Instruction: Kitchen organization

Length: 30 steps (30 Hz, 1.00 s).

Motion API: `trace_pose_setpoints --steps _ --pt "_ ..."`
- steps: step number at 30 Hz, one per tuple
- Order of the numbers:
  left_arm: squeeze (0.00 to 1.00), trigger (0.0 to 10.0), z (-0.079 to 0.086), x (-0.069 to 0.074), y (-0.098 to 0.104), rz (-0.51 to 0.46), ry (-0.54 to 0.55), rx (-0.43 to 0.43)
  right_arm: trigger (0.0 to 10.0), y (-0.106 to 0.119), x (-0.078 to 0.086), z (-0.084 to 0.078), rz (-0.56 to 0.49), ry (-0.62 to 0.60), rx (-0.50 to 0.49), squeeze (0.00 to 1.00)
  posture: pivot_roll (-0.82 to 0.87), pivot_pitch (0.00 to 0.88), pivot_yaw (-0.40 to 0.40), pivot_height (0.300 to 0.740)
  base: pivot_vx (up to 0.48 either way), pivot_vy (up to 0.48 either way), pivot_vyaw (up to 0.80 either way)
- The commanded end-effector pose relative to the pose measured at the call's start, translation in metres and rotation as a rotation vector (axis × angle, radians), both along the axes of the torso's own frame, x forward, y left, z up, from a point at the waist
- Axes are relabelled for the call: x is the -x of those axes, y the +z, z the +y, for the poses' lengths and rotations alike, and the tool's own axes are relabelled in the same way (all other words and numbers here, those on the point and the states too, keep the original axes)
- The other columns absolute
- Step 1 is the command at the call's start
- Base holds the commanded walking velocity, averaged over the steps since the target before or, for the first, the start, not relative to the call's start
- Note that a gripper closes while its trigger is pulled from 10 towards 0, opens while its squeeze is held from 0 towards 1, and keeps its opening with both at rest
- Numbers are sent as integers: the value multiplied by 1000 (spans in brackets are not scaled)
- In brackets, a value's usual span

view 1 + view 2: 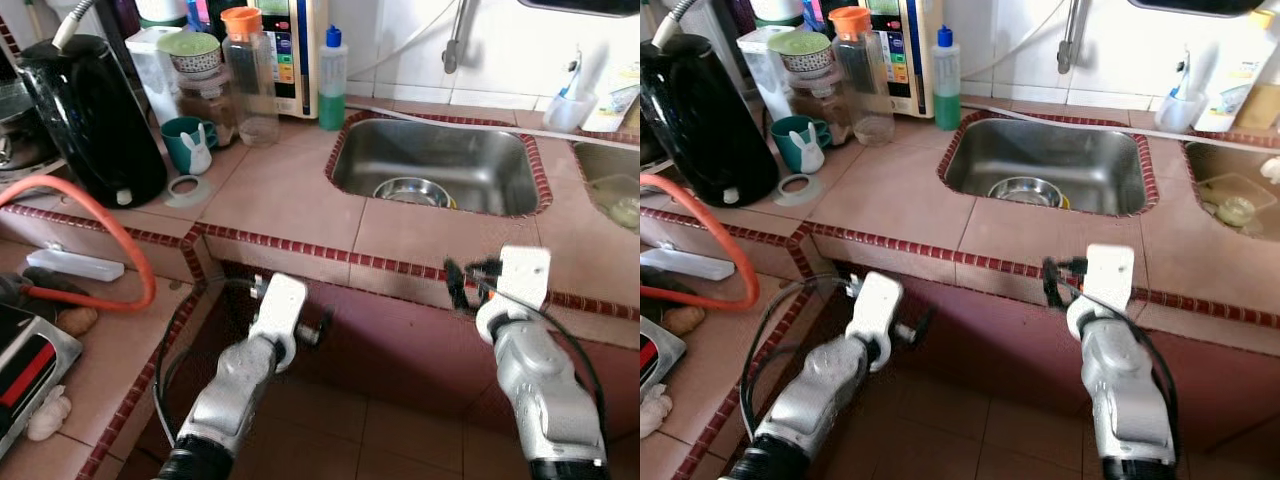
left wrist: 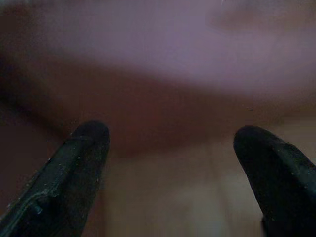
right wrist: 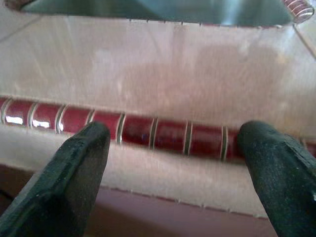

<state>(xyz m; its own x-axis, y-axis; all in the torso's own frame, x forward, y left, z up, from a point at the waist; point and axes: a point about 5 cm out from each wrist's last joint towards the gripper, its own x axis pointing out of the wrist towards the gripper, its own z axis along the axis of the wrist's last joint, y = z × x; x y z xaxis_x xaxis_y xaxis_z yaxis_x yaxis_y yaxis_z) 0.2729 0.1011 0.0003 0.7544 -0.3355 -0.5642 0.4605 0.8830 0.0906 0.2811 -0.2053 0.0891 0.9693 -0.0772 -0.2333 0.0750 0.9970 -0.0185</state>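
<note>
Both claws are spread and hold nothing: right claw (image 1: 470, 283) at the table (image 1: 300, 195) edge, sink (image 1: 437, 165) just beyond; left claw (image 1: 310, 325) below the edge.

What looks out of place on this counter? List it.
A loose tape ring lies flat on the tiles beside the black kettle, and an orange hose loops across the lower counter. A metal bowl sits in the sink.

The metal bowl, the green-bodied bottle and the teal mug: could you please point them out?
metal bowl (image 1: 412, 190), left eye view, inner base.
green-bodied bottle (image 1: 332, 95), left eye view, body.
teal mug (image 1: 180, 138), left eye view, side wall.
</note>
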Motion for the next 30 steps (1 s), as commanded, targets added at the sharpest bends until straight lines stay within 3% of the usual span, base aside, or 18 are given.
trace_pose_setpoints --steps 1,5,11,12,16,18,21,24,26,30 --pt "0 10000 4 -1 -4 -6 -19 -51 10000 -21 9 0 78 -3 -12 0 62 3 34 740 0 0 0" --pt "0 10000 12 2 -11 9 -19 -64 10000 -43 23 -5 149 -16 -16 0 60 3 35 740 0 0 0" --pt "0 10000 13 0 -13 -4 -29 -55 10000 -55 30 -10 180 -38 -28 0 63 0 37 740 0 0 0" --pt "0 10000 18 4 -20 18 -29 -89 10000 -78 42 -13 261 -48 -23 0 62 0 38 740 0 0 0" --pt "0 10000 27 7 -28 51 -21 -143 10000 -113 65 -21 399 -88 -36 0 64 0 34 740 0 0 0" --pt "0 10000 29 8 -29 57 -21 -153 10000 -117 69 -22 417 -90 -31 0 64 0 34 740 0 0 0" --pt "0 10000 35 17 -40 123 -12 -205 10000 -141 89 -29 542 -129 -51 0 63 0 36 740 0 0 0" --pt "0 10000 36 23 -46 154 -30 -249 10000 -152 100 -28 617 -101 -1 0 60 0 36 740 0 0 0" --pt "0 10000 38 28 -51 204 -11 -249 10000 -159 106 -25 652 -108 -20 0 53 0 38 740 0 0 0" --pt "0 10000 50 40 -60 304 21 -280 10000 -179 132 -16 811 -33 40 0 25 0 43 740 0 0 0"
